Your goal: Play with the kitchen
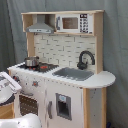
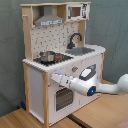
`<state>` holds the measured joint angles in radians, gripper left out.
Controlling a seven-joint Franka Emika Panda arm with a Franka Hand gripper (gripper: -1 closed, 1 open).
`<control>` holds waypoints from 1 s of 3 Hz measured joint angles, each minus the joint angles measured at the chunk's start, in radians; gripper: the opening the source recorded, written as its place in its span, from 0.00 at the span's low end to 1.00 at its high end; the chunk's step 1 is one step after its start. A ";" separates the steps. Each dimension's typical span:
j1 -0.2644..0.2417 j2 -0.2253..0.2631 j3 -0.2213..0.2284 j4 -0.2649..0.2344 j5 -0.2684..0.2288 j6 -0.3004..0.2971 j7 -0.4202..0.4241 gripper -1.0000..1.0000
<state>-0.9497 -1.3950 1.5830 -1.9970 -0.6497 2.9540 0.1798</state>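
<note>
**First exterior view and second exterior view: arm at the toy kitchen's front**

First exterior view: the toy kitchen (image 1: 65, 70) fills most of the frame against a grey curtain. It is white with light-wood side panels. On top, a grey hood (image 1: 41, 26) sits at the first exterior view's left and a toy microwave (image 1: 74, 23) beside it on the shelf. Below is a white tiled backsplash. On the counter, a metal pot (image 1: 31, 61) stands on the black stovetop (image 1: 41, 66); the grey sink (image 1: 73, 74) lies to its right with a black curved faucet (image 1: 85, 59) behind it. The lower front shows the windowed oven door (image 1: 28, 105) and a cupboard door with a grey dispenser panel (image 1: 63, 105). Part of the white robot arm (image 1: 9, 86) enters at the first exterior view's left edge, near the oven side; its gripper can be made out beside the kitchen's front.

Second exterior view: the kitchen (image 2: 62, 60) stands on a wooden tabletop (image 2: 100, 112), seen from its other side. The pot (image 2: 47, 56) is on the stovetop, the faucet (image 2: 75, 39) and sink (image 2: 80, 50) further back, the hood (image 2: 48, 19) above. The white arm (image 2: 107, 90) reaches in from the second exterior view's right, its gripper (image 2: 56, 78) up against the kitchen's front panel, just under the counter edge and above the oven door (image 2: 62, 98). Whether the fingers are spread or closed cannot be told.
</note>
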 joint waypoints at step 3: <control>-0.001 0.000 -0.001 0.003 0.000 0.000 0.335 0.00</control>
<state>-0.9503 -1.3950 1.5819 -1.9941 -0.6496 2.9540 0.5153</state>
